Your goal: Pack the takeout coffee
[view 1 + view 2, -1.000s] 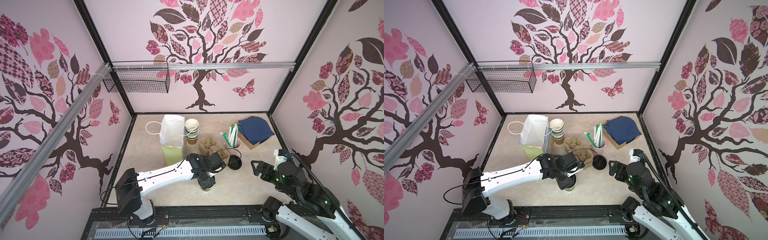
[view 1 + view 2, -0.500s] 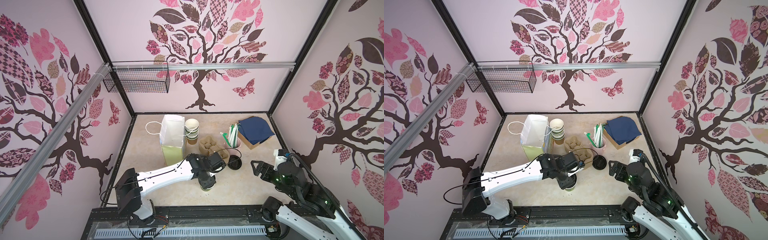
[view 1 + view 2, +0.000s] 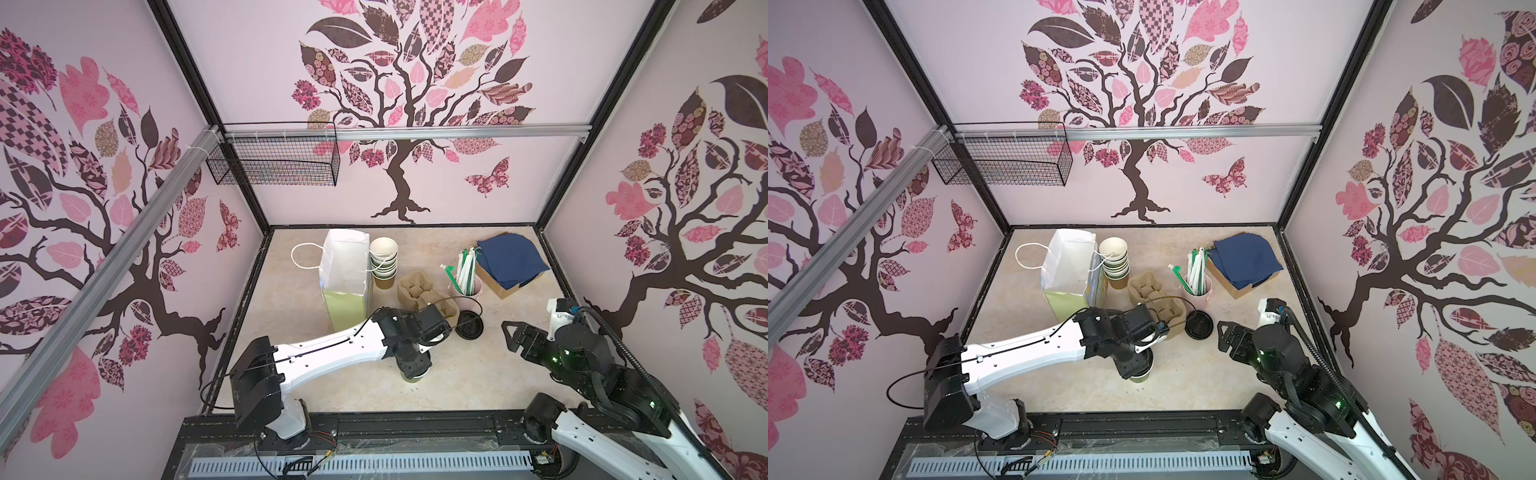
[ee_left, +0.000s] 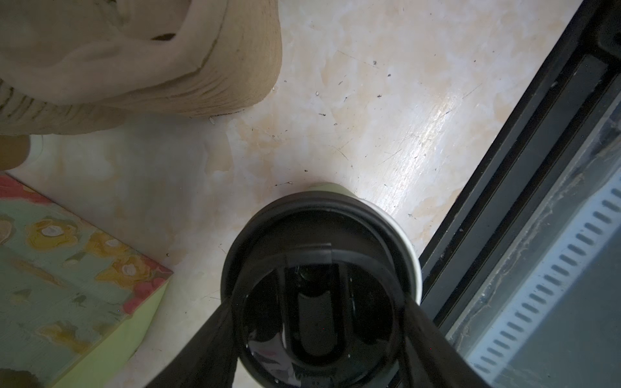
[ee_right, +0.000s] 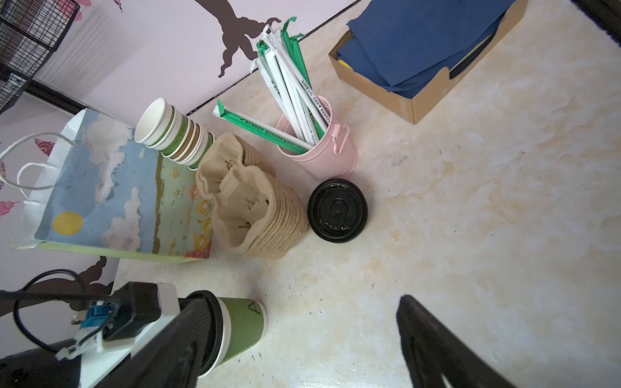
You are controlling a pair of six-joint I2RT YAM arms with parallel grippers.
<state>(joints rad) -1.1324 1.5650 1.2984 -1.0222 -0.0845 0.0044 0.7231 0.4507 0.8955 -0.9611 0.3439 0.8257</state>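
Starting at the front edge of the table [image 3: 457, 386]: the takeout coffee [image 5: 242, 322] stands upright on the marbled top, close to the black front rail, black lid on. The left gripper [image 4: 317, 302] sits right over it, fingers [image 4: 215, 336] pinching the lid rim from both sides. In both top views that wrist hides nearly the whole cup; only a sliver of green peeks out beneath.

Off to the right, the right gripper [image 3: 513, 332] hovers above bare table, jaws spread wide, holding nothing, well apart from the cup.

One step back, a loose black lid [image 3: 469, 326] lies flat. Just beside it is the stack of pulp cup carriers [image 5: 255, 215], directly behind the cup and partly covered by the left wrist from above. To their left the paper bag [image 3: 347, 266] stands upright, mouth open, string handles flopped outward.

Further back, the stack of lidless cups [image 3: 383, 259] leans by the bag, the pink pail of wrapped straws [image 3: 467, 286] bristles behind the lid, and a cardboard box of navy napkins [image 3: 509, 262] fills the far right corner. High on the back wall hangs a wire basket [image 3: 274, 162].
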